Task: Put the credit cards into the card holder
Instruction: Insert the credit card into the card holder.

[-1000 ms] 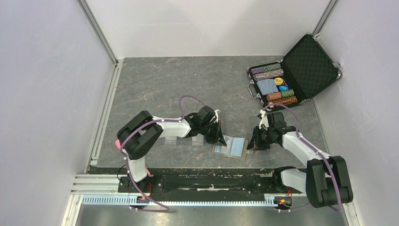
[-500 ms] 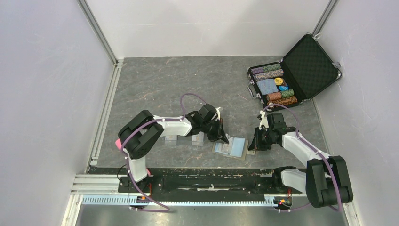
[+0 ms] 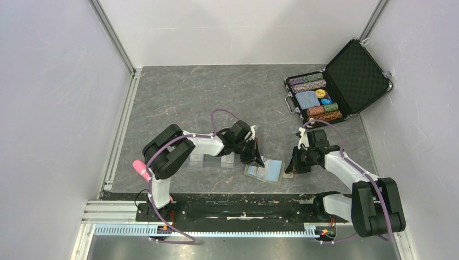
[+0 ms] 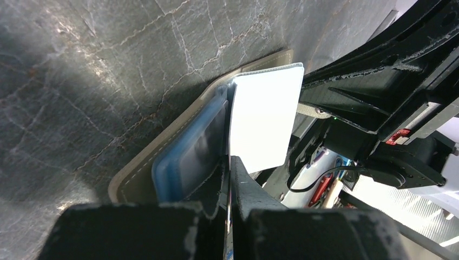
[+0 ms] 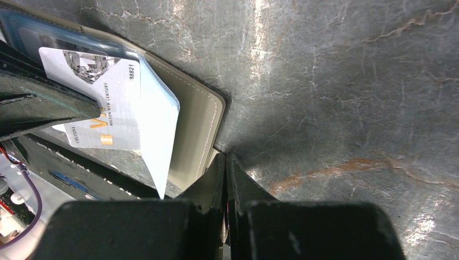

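Observation:
The card holder [image 3: 272, 173] lies open on the grey table near the front edge, tan with pale blue pockets [image 4: 184, 157]. My left gripper [image 3: 255, 158] is shut on a whitish credit card [image 4: 265, 119] and holds it on edge over the holder's left half. The card [image 5: 103, 97], with small gold marks, has its leading edge at the blue pocket. My right gripper [image 3: 288, 168] is shut. Its fingertips [image 5: 226, 162] touch the small tan tab on the holder's right edge [image 5: 197, 124]. Whether they pinch that tab I cannot tell.
Two clear plastic cases [image 3: 196, 161] [image 3: 228, 160] lie left of the card holder, under the left arm. An open black poker-chip case [image 3: 335, 86] stands at the back right. White walls close in both sides. The black base rail [image 3: 216, 208] runs along the near edge.
My right gripper's jaws have shut at the card holder's right edge. My left gripper has shifted slightly right with the card, closer over the holder.

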Controlling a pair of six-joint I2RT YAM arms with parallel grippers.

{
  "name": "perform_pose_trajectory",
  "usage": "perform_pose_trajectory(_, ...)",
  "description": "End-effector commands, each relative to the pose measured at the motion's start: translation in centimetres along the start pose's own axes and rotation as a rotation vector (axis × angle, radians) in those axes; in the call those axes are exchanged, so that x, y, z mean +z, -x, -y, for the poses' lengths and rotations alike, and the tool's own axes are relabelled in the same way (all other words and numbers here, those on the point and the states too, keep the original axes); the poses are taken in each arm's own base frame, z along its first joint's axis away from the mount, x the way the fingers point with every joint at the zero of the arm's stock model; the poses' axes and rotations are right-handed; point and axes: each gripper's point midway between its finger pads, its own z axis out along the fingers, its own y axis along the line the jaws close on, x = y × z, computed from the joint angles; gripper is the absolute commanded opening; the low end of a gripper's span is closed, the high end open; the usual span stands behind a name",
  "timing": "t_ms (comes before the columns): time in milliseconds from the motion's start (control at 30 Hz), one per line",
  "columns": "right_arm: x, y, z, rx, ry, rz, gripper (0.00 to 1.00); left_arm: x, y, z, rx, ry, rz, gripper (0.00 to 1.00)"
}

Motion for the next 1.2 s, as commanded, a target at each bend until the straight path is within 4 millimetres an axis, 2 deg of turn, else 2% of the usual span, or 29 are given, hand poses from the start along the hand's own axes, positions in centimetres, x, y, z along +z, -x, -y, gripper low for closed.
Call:
perform_pose_trajectory(0,0.2,0.0,0.3,-0.010,-0.012,-0.008,0.00,0.7,0.4,0.1,0.032,-0.016,-0.010,0.02)
perform_pose_trajectory(233,0.3,0.2,0.1,-0.012,0.000,-0.005,0.00,1.2,0.2,-0.3,0.023,-0.013,-0.021,0.02)
perform_pose_trajectory(467,0.3,0.2,0.1,-0.015,0.003,-0.006,0.00,1.4,0.8,0.2,-0.028,-0.080,-0.008,0.02)
perform_pose_trajectory(833,-0.3,1.6,-0.8,-0.045,0.025,0.024,0.02,1.7,0.0,-0.3,-0.045,-0.079,-0.047,0.02)
perform_pose_trajectory(1167,-0.2,1.7,-0.7,-0.044,0.023,0.020,0.00,-0.4,0.0,-0.9,-0.040,0.040,-0.015,0.02)
